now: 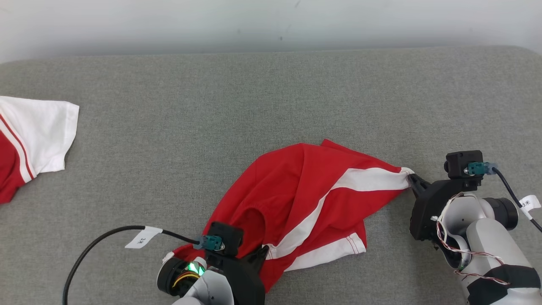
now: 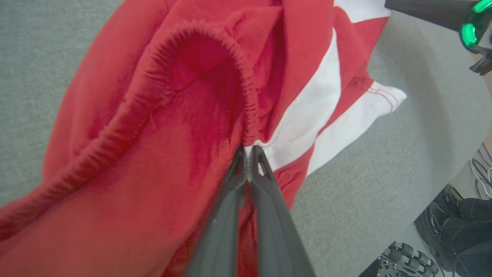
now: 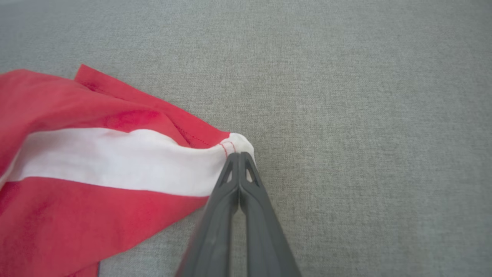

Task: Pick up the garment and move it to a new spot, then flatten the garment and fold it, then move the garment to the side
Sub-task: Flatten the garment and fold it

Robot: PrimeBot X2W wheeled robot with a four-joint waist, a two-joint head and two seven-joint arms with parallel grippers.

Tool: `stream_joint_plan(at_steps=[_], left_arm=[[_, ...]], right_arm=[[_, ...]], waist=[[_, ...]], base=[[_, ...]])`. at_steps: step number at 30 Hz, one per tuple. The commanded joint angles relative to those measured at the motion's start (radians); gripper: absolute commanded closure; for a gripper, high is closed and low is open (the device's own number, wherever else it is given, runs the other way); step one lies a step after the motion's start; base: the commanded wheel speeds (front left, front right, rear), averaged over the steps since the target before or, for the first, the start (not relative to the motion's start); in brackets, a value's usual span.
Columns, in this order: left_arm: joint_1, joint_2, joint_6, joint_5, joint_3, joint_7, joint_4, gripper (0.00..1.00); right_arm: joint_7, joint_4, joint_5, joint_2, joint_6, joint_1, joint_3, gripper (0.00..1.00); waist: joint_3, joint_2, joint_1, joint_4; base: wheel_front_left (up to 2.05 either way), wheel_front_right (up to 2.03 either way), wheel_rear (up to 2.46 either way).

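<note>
A spare white-and-red garment (image 1: 38,131) lies at the left edge of the grey table (image 1: 271,93), out of the way. At the table's near edge the left gripper (image 2: 249,156) pinches the gathered elastic rim of the red garment (image 1: 305,186), which lies crumpled at the table's middle front. Toward the table's right, the right gripper (image 3: 239,156) is clamped on a white hem corner, probably so the two arms can stretch the cloth flat.

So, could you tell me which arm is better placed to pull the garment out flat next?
Right, probably. The right fingers pinch the garment's white hem corner, with bare grey surface beyond to pull into. The left fingers, shut on the waistband, sit near the edge.
</note>
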Motion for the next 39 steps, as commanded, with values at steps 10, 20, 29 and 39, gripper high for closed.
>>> stream_joint_plan(at_steps=[10, 20, 29, 39], left_arm=[[0.006, 0.011, 0.01, -0.011, 0.008, -0.018, 0.0, 1.0], [0.005, 0.008, 0.013, -0.01, -0.006, -0.006, -0.012, 1.0], [0.005, 0.015, 0.022, -0.014, -0.005, -0.004, -0.02, 1.0], [-0.007, 0.02, 0.025, -0.017, -0.003, -0.01, -0.022, 1.0]], right_arm=[[0.012, 0.013, 0.044, -0.032, -0.002, 0.002, 0.025, 0.0], [0.074, 0.035, 0.072, -0.067, -0.002, -0.037, 0.04, 0.26], [0.119, 0.063, 0.083, -0.075, -0.002, -0.034, 0.049, 0.73], [0.159, 0.087, 0.065, -0.069, -0.002, -0.036, 0.044, 1.0]], waist=[[-0.016, -0.0001, -0.0001, -0.002], [-0.007, -0.0001, -0.0001, 0.012], [0.002, -0.0001, -0.0001, 0.03], [0.014, -0.0001, -0.0001, 0.035]], base=[[0.0, 0.0, 0.0], [0.0, 0.0, 0.0], [0.0, 0.0, 0.0], [0.0, 0.0, 0.0]])
